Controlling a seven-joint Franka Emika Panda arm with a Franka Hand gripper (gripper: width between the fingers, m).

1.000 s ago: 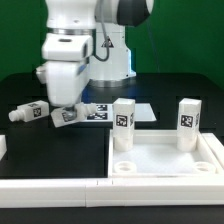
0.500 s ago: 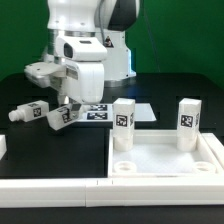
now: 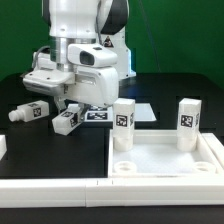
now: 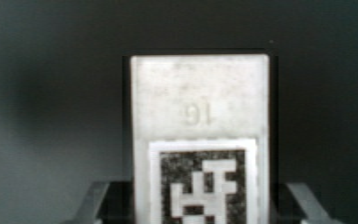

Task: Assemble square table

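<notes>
The white square table slab (image 3: 165, 165) lies at the front, toward the exterior view's right. Two tagged white legs (image 3: 124, 127) (image 3: 187, 125) stand upright in its far corner sockets. A third leg (image 3: 67, 122) lies on the black table under my gripper (image 3: 70, 107). In the wrist view this leg (image 4: 197, 110) lies lengthwise between my fingers (image 4: 105, 200), with its tag toward the gripper (image 4: 199, 205). The gripper is closed on the leg. A fourth leg (image 3: 30, 110) lies further toward the exterior view's left.
The marker board (image 3: 105, 115) lies flat on the black table behind the loose legs. A long white border rail (image 3: 50, 185) runs along the front edge. The robot's base stands at the back.
The wrist has turned together with the held leg, and the gripper has come down slightly. The leg under the gripper has shifted slightly toward the front.
</notes>
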